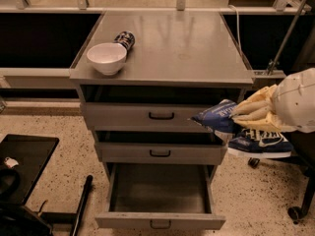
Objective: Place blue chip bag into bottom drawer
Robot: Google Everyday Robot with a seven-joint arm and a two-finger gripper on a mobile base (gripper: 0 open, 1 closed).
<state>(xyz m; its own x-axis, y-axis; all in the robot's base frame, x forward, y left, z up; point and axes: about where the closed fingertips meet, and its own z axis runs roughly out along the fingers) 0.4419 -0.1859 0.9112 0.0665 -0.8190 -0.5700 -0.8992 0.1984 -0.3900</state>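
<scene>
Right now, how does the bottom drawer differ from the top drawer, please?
The bottom drawer is pulled far out, inside showing; the top drawer is only partly open. The bottom drawer is deeper, the top drawer shallower, level with the gripper holding the blue chip bag at right. Both are grey, dark-handled.
</scene>
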